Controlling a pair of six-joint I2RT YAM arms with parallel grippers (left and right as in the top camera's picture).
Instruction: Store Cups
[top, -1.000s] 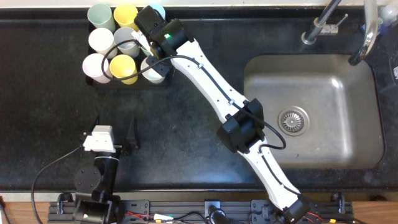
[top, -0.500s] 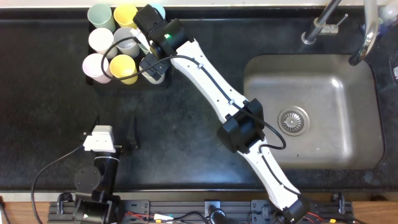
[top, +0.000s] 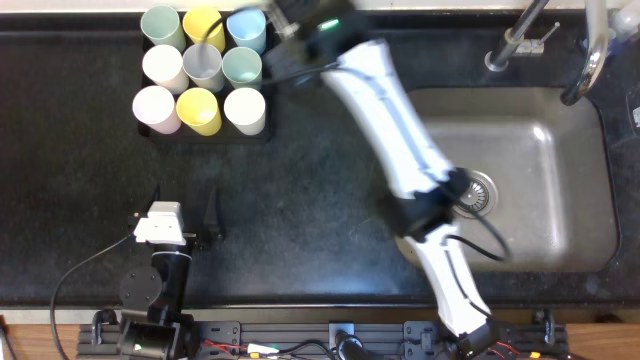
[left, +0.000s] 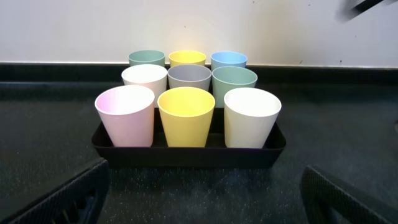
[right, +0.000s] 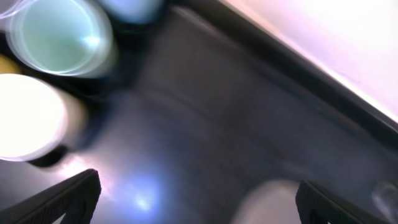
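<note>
Broadly, by size:

1. Black countertop (top: 90, 180). It spans the whole work surface and carries every item below.
2. Steel sink (top: 540, 230). It is set into the counter's right part, with a drain (top: 472, 193) in its floor and a faucet (top: 520, 38) behind it.
3. Right arm (top: 395, 130). White, it rises from the bottom edge, crosses the sink's left rim and ends at the back of the counter.
4. Left arm (top: 158, 280). It is folded low near its base, well apart from the tray.
5. Black tray (top: 215, 137). It sits at the counter's back left, close to the wall, and holds all nine cups upright, mouths up, in three rows of three.
6. Cups, back row: green cup (top: 161, 24), yellow cup (top: 203, 24), blue cup (top: 246, 28).
7. Cups, middle row: white cup (top: 163, 64), grey cup (top: 203, 66), second green cup (top: 242, 66).
8. Cups, front row: pink cup (top: 154, 106), second yellow cup (top: 198, 110), second white cup (top: 245, 108).
9. Right gripper (right: 199, 199). Its fingers are spread wide with nothing between them. It hangs over bare counter just beside the tray's corner at the blue cup, near the back wall.
10. Left gripper (left: 205, 199). Its fingers are spread wide and it grips nothing. It sits low over the counter, facing the tray's front row from a distance.
</note>
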